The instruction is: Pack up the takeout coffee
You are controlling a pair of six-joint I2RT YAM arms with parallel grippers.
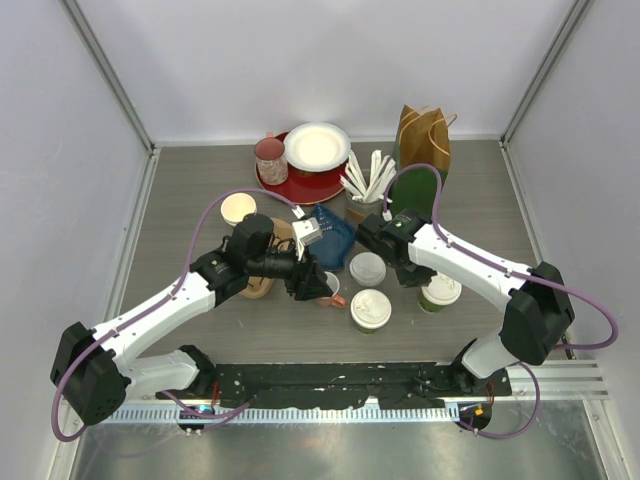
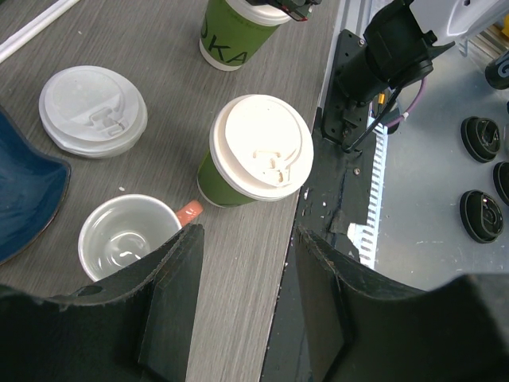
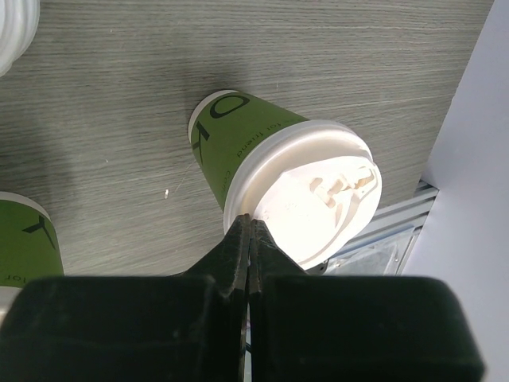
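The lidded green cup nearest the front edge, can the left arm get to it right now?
Probably yes. The left gripper hangs open just short of the lidded green cup, with bare table between them. The white mug beside it could get nudged.

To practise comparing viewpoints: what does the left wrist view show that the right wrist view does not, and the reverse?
Only the left wrist view: the white mug with its pink handle, a blue dish, and the open left gripper. Only the right wrist view: the full lid of the cup at the shut right gripper's tips. Both: the wood-grain table, lidded green cups, and loose white lids.
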